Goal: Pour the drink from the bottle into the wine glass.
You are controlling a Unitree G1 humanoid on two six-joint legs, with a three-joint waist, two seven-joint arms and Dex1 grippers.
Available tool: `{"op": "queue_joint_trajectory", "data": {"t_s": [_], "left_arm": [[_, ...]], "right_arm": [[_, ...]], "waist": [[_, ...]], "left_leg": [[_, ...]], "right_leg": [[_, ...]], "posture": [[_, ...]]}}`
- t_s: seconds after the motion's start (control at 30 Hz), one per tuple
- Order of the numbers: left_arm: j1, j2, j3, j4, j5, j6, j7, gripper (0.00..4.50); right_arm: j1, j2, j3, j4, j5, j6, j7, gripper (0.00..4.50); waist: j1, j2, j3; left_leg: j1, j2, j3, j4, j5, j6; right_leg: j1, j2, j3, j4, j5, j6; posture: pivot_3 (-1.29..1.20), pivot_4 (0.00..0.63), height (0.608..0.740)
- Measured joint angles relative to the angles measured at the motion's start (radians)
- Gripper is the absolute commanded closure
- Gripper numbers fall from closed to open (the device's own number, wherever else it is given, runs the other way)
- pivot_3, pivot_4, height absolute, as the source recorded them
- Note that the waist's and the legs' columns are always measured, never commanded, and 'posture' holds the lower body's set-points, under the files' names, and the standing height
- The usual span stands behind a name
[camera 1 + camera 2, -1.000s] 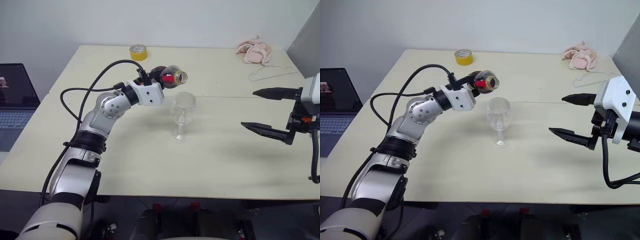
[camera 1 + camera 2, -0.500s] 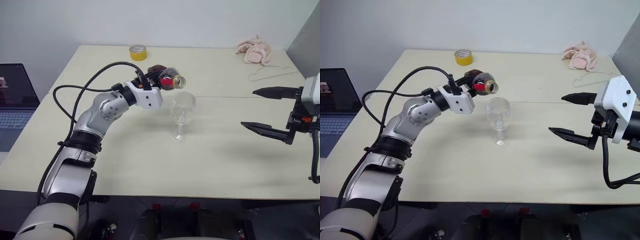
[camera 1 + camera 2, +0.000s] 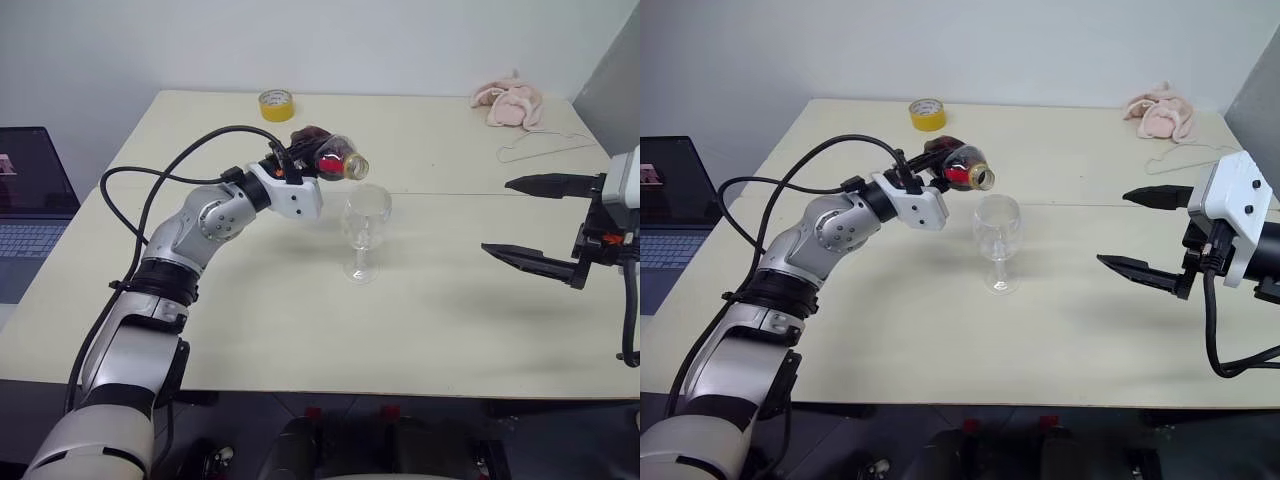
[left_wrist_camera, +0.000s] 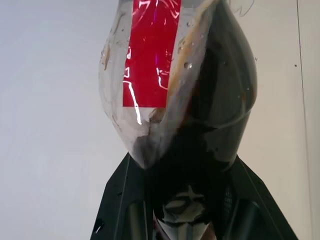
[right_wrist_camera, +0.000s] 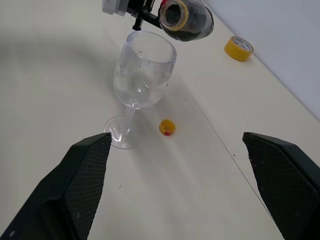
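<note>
— What's around the wine glass [image 3: 364,232]?

— I see a yellow cap [image 5: 167,127] beside its foot, tape roll [image 3: 276,104] and pink cloth [image 3: 510,104] far back.

— Hands?

— Left hand [image 3: 300,158] clamps the tipped bottle [image 3: 335,160] above the rim; right hand [image 3: 530,220] gapes wide. Drink [image 4: 220,100] level unclear.

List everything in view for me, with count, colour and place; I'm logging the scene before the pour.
bottle: one, clear with red label, dark drink inside, tipped toward the glass, held in the left gripper
wine glass: one, clear, upright mid-table
cap: one, yellow, on the table beside the glass foot
tape roll: one, yellow, far edge
cloth: one, pink, far right corner
wire hanger: one, pale, near the cloth
laptop: one, dark, left of the table
table: one, cream
left gripper: shut on bottle
right gripper: fingers open, at the right
</note>
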Motion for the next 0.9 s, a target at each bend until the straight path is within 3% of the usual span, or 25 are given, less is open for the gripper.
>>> {"op": "queue_joint_trajectory", "data": {"t_s": [0.9], "left_arm": [[-0.047,0.043,-0.038,0.048,0.109,-0.066,0.128,3.40]], "right_arm": [[0.000,0.000,0.000,0.000,0.002,0.000,-0.011,0.00]], "waist": [[-0.001,0.000,0.000]], "left_leg": [[0.000,0.000,0.000,0.000,0.000,0.000]], "right_leg": [[0.000,0.000,0.000,0.000,0.000,0.000]], "posture": [[0.00,0.150,0.740]]}}
